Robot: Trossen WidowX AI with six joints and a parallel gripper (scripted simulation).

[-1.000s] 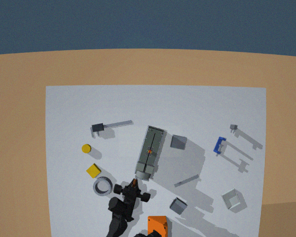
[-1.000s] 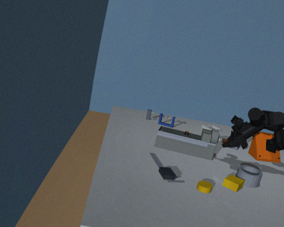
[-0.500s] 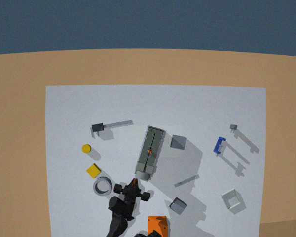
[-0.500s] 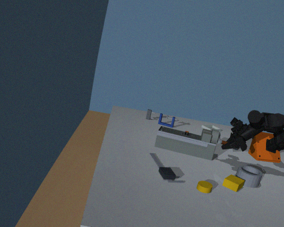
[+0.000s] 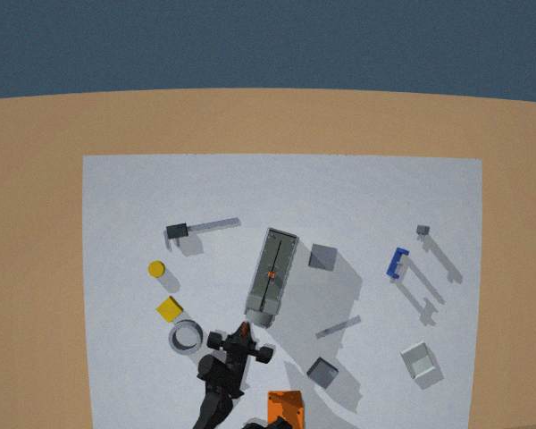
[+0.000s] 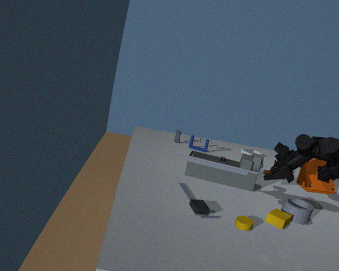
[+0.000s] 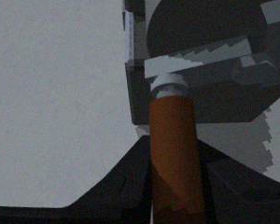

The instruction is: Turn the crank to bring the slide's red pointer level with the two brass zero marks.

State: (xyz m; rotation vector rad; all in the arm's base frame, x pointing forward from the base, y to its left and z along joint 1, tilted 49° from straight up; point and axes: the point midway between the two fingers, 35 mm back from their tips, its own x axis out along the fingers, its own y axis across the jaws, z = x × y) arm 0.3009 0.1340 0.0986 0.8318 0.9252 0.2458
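The grey machine [image 5: 284,251] [image 6: 219,175] is a long box with a slotted top and a rounded housing at its end nearest the arm. The slide's small red-orange pointer [image 5: 271,274] [image 6: 223,158] sits near the middle of the slot. Its exact offset from the brass zero marks is too small to tell. In the wrist view a light grey crank arm [image 7: 170,65] crosses the dark round end face, and the orange-brown handle [image 7: 174,126] sticks out from it toward the camera. My gripper [image 5: 245,328] [image 6: 267,174] [image 7: 165,144] is shut on the handle, one black finger on each side.
Left of the machine in the top view are a dark block with a grey bar [image 5: 177,230], a yellow disc [image 5: 155,268], a yellow block [image 5: 169,308] and a grey ring [image 5: 173,337]. Right are grey blocks, a blue bracket [image 5: 392,268] and an open box [image 5: 418,360]. An orange wedge [image 5: 284,401] stands beside the arm.
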